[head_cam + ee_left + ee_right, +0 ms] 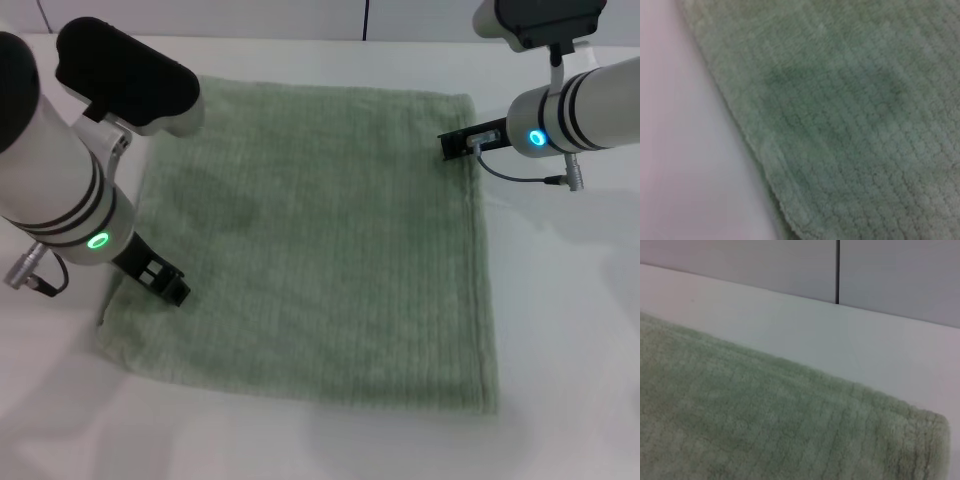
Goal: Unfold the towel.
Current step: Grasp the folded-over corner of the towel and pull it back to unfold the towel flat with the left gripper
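Note:
The pale sage-green towel point(320, 240) lies spread out flat on the white table point(570, 330), a roughly square sheet with ribbed stripes. My left gripper point(166, 282) is low over the towel's left edge, near its front left corner. My right gripper point(456, 144) is at the towel's far right corner, close above the cloth. The left wrist view shows the towel's surface point(865, 125) and its edge against the bare table point(680, 150). The right wrist view shows the towel's corner point(765, 430) from low down.
A grey wall with a dark vertical seam point(837, 270) stands behind the table's far edge. Bare white table point(790, 325) surrounds the towel on all sides. A grey cable point(520, 178) hangs under the right wrist.

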